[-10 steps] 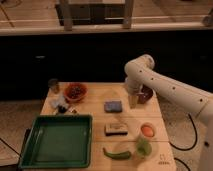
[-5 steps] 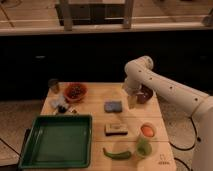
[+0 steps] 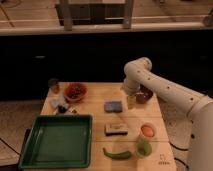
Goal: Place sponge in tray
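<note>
Almost nothing has moved since the earlier frames; the white arm keeps the same bent pose over the table's right side. Its gripper hangs just right of the sponge, jaws apart and holding nothing. The sponge, a flat blue-grey pad, lies on the wood near the table's middle. The green tray sits at the front left, well apart from it. A cream-topped block lies in front of the sponge.

To grasp well, the gripper should probably shift left until centred over the pad, descend straight, and close across its narrower side. It should stay clear of the dark bowl to the right and the block in front.
</note>
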Available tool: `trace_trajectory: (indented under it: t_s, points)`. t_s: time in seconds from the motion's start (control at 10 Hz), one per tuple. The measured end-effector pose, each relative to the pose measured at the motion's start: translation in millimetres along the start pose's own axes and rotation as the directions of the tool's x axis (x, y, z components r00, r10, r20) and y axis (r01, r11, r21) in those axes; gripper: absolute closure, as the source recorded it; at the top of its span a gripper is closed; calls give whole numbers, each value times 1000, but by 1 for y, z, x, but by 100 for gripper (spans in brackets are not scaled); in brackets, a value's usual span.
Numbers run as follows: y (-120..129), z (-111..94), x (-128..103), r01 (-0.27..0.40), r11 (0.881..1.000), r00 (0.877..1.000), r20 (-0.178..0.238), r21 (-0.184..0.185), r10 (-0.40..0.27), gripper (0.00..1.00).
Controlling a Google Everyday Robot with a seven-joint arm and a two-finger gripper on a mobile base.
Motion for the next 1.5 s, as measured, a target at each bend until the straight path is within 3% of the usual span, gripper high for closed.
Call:
trace_trajectory:
  t_s: [0.5,1.5]
  points:
    - [-4,16,-2,9,1000,1000,27,-18,-8,20]
    - [-7,50,-4,-50,998,996,76,-49,53,20]
